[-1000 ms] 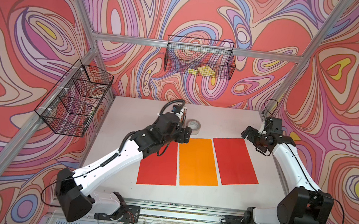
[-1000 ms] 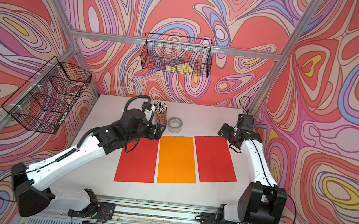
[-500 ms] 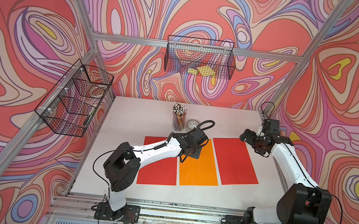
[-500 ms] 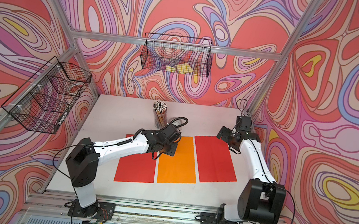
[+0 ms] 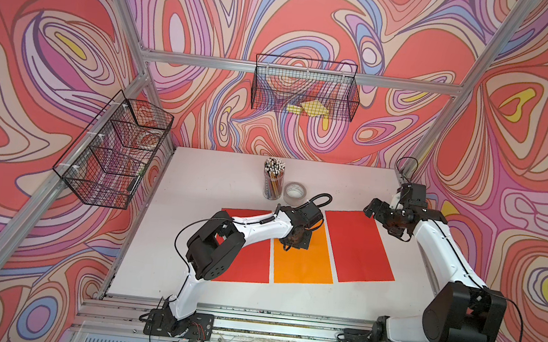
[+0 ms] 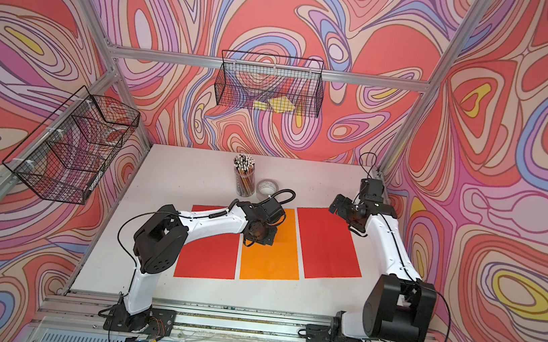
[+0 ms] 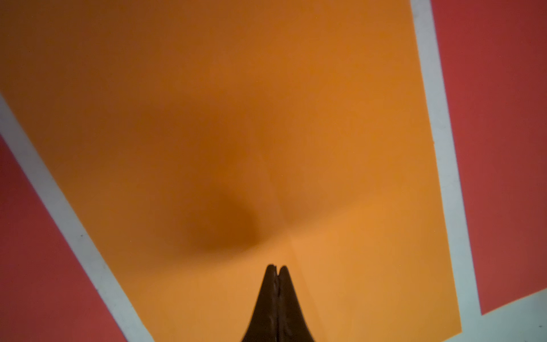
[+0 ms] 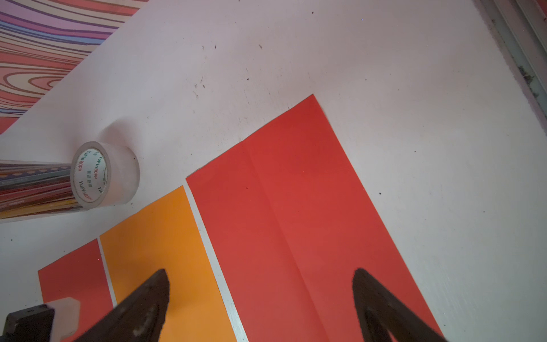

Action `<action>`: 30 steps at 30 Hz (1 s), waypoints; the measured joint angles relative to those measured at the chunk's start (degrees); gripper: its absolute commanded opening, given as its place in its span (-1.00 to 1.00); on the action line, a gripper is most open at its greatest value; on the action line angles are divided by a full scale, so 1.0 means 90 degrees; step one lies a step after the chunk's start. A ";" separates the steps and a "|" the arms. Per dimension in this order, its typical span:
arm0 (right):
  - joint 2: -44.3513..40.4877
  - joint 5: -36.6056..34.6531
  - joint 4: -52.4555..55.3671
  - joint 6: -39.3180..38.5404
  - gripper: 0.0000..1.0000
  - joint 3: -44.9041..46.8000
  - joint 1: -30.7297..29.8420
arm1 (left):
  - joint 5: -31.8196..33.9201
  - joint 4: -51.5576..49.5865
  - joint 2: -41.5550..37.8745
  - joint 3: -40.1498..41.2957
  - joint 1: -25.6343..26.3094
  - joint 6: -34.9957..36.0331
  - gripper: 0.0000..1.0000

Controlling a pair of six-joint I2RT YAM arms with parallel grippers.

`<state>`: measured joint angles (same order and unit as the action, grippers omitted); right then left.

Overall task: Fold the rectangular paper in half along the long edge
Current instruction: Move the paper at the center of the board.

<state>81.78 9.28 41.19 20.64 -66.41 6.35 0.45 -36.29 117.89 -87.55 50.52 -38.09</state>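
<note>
On a white counter (image 5: 216, 172), three sheets lie side by side: a red sheet (image 5: 248, 263) partly hidden under the left arm, the orange paper (image 5: 304, 263) in the middle, and a second red sheet (image 5: 358, 248). The left pincer (image 7: 276, 268) points down at the orange paper's far half, its jaws pressed together. A cup of pencils (image 5: 273, 182) and a tape roll (image 5: 294, 192) stand just behind the sheets, and the right pincer (image 8: 260, 271) hangs wide open beside that second sheet's far corner.
</note>
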 measured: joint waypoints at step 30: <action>-0.0114 0.0151 0.0073 0.0019 0.94 0.0112 0.0000 | -0.0211 0.0170 -0.0937 0.1836 -0.0969 -0.0049 -1.00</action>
<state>80.75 10.63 41.85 20.82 -65.41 6.35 -1.45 -34.76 109.45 -71.02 41.80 -38.52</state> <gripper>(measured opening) 0.971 0.047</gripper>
